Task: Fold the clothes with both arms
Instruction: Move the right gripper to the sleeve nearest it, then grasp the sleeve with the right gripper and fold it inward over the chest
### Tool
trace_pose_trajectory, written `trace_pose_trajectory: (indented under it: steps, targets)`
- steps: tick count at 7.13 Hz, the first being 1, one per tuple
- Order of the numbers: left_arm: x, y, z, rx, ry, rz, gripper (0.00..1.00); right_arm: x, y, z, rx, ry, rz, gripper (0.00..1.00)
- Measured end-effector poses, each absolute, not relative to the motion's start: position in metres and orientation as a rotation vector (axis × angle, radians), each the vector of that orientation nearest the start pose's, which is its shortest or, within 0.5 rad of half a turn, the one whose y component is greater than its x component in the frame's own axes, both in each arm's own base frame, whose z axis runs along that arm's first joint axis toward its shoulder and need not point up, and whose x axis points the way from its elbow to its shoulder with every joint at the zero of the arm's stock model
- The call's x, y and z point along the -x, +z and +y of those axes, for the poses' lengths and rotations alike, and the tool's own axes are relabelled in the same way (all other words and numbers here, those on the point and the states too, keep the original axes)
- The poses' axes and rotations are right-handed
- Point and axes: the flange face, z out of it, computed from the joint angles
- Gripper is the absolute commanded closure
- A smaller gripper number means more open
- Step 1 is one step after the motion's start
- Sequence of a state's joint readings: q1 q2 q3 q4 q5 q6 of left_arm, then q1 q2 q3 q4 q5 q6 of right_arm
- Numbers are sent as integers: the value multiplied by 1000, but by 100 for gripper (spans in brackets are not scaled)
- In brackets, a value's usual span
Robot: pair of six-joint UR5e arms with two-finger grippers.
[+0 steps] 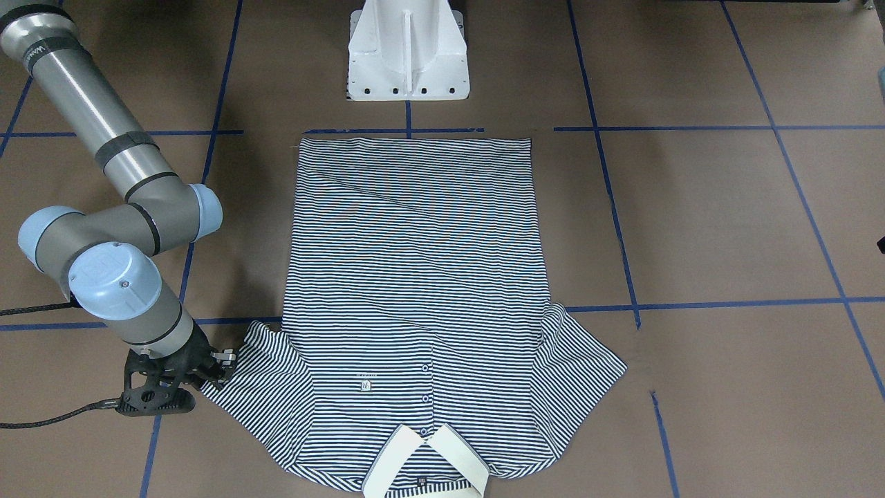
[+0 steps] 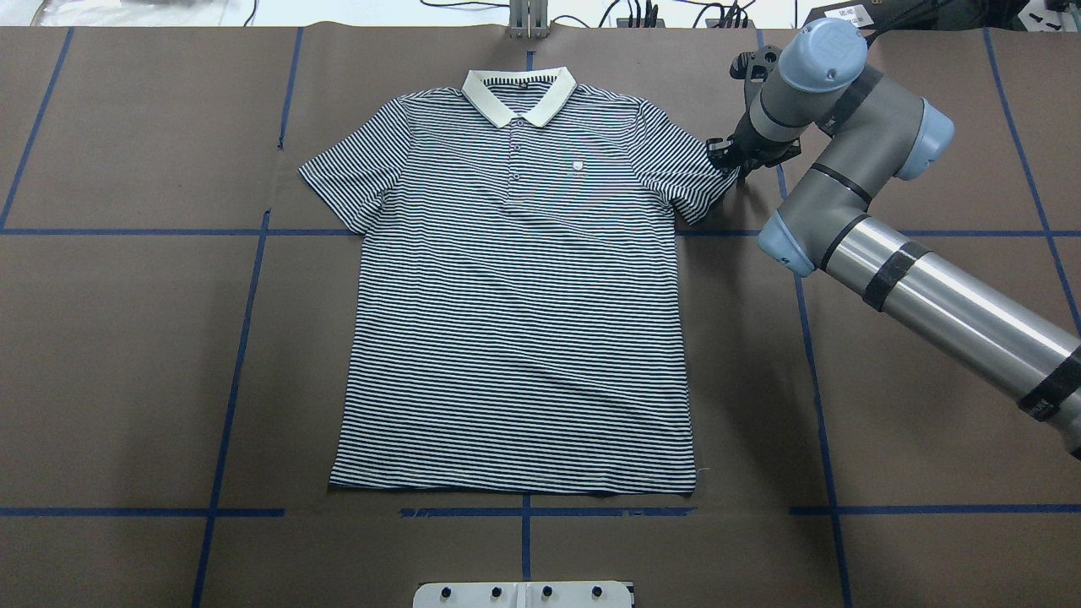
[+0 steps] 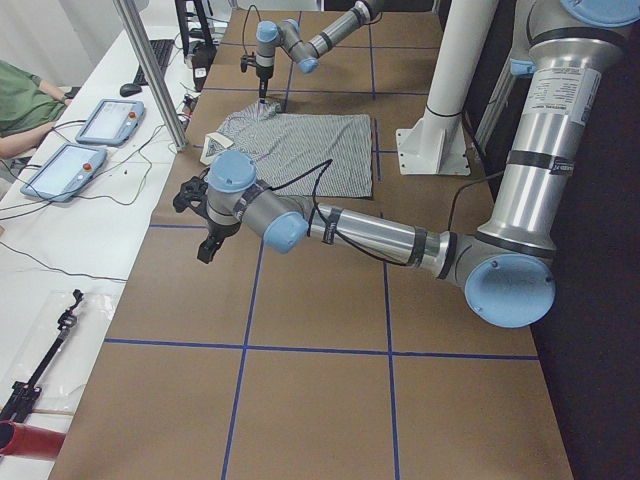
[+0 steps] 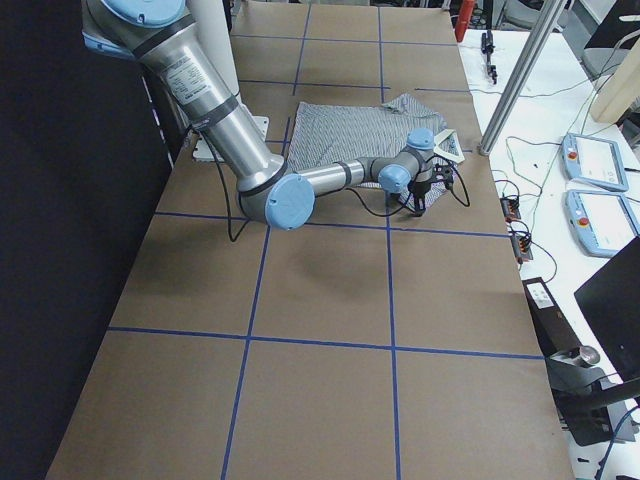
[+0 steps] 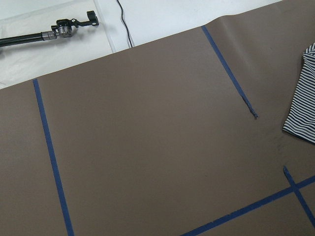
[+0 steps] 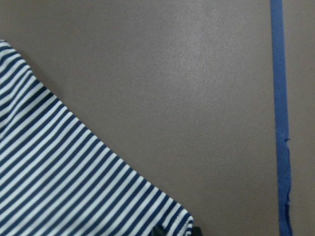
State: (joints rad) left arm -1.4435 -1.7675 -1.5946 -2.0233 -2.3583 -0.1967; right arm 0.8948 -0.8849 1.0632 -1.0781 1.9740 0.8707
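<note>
The striped polo shirt (image 2: 515, 295) lies flat and face up on the brown table, with its cream collar (image 2: 518, 95) at the far side from the robot. My right gripper (image 2: 728, 157) points down at the hem of the shirt's sleeve (image 1: 266, 384) on my right. In the right wrist view its dark fingertips (image 6: 158, 230) sit close together on the sleeve corner (image 6: 74, 187), closing on the hem. My left gripper (image 3: 205, 240) hangs above bare table, away from the other sleeve (image 5: 302, 98). I cannot tell whether it is open or shut.
Blue tape lines (image 2: 245, 338) grid the brown table. The white pedestal base (image 1: 408, 52) stands near the shirt's bottom hem. Tablets and cables lie on a white bench (image 3: 90, 150) past the collar end. A person's arm (image 3: 20, 95) shows there.
</note>
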Motion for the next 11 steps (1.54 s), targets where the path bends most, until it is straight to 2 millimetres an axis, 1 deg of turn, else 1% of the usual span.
trace_pose_trajectory:
  steps: [2, 3, 4, 6, 8, 9, 10, 11]
  targets:
    - [-12, 485, -591, -507, 200, 849, 0, 422, 424, -676, -212, 45, -749, 100]
    - [-12, 484, -591, -507, 197, 850, 0, 420, 412, -676, -224, 41, -766, 100]
    - [-12, 482, -591, -508, 193, 852, 0, 417, 393, -674, -241, 32, -798, 100]
    - [-12, 481, -590, -508, 190, 854, 0, 416, 345, -665, -263, -7, -888, 100]
    - [-12, 483, -589, -505, 189, 853, 0, 423, 293, -666, -299, -32, -944, 100]
    - [-12, 485, -588, -503, 188, 852, 0, 434, 268, -670, -312, -38, -958, 100]
    - [-12, 488, -588, -499, 188, 851, 0, 454, 247, -673, -322, -43, -955, 100]
    - [-12, 490, -588, -496, 188, 850, 0, 480, 234, -671, -342, -44, -935, 100]
